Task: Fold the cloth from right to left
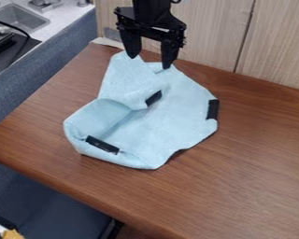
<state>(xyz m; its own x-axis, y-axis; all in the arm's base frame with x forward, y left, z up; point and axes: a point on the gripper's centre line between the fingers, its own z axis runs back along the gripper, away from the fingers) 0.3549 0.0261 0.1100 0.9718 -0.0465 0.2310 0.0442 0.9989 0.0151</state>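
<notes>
light blue cloth [171,112] with black patches near its edges, rumpled and partly folded, left side curled up and over, right side spread flatter, lying on brown wooden desk [252,172]

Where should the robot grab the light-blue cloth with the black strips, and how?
I'd pinch the light-blue cloth by its right edge in the picture, next to the black strip there, coming down from above with the open black gripper straddling that rim. That side looks fairly flat and its edge is free, while the left part is curled up.
</notes>
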